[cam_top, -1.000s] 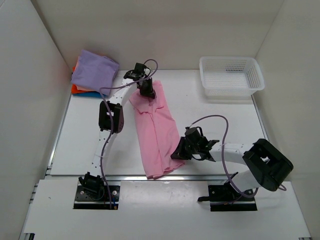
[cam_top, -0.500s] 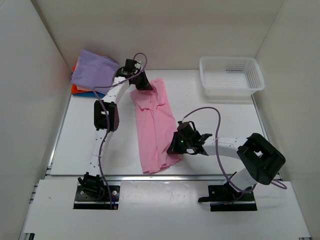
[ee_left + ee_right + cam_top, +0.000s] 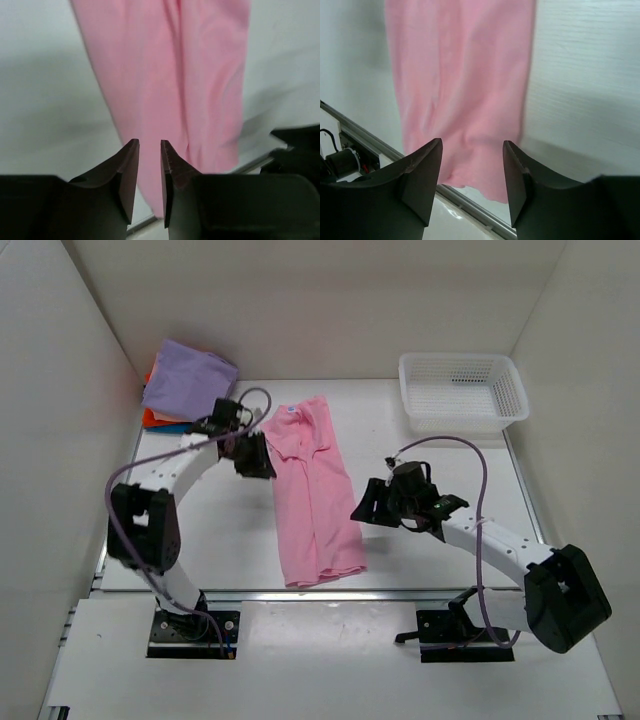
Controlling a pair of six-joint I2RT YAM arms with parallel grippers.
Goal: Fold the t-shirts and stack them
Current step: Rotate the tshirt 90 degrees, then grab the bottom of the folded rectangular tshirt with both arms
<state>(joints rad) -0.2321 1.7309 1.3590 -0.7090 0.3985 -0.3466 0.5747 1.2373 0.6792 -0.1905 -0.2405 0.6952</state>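
Two grippers are mine, and both hold nothing. My left gripper (image 3: 252, 456) stands just beside the left edge of the pink t-shirt (image 3: 312, 495), near its collar end, over the white table (image 3: 440, 475). In the left wrist view its two fingers (image 3: 127, 165) are only a little apart, with a narrow gap between them. No cloth is inside this gap; the pink cloth lies further off, beyond the tips. My right gripper (image 3: 363, 510) is on the other side of the shirt, close to its right edge and nearer to the hem. In the right wrist view its fingers (image 3: 422, 172) are wide apart, and between them I see only the shirt lying on the table, not caught by any pad.

The pink t-shirt lies in the middle of the table as a long narrow strip, folded along its length. The collar end points to the far wall, and the hem end almost reaches the near edge of the table. The strip leans slightly, with the hem more to the right than the collar. Some soft wrinkles run along it.

In the far left corner is a pile of folded t-shirts (image 3: 180, 390), well apart from the pink one. A lavender t-shirt (image 3: 188, 378) is on top and an orange t-shirt (image 3: 152, 418) is under it, showing only at the edge. A white mesh basket (image 3: 463, 390) stands in the far right corner.
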